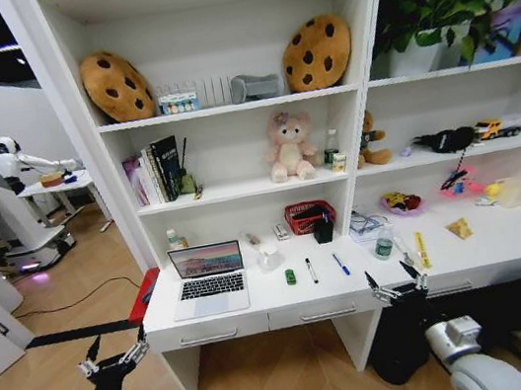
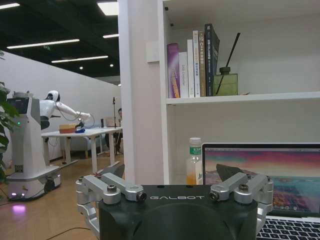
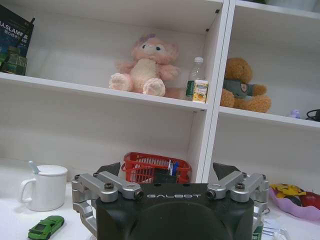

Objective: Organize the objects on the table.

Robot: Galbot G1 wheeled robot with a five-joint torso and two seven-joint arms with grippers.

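Note:
On the white table an open silver laptop stands at the left. To its right lie a tiny green trinket, a black pen and a blue pen, then a clear bottle with a green label. My left gripper is open and empty, low in front of the table's left corner; its wrist view looks over the open left gripper at the laptop. My right gripper is open and empty before the drawer front. Past the right gripper, the trinket is a green toy car.
A white mug, a black cup and a red basket stand at the table's back. Toys and a yellow strip lie on the right part. A red object sits beside the left end. Another robot stands far left.

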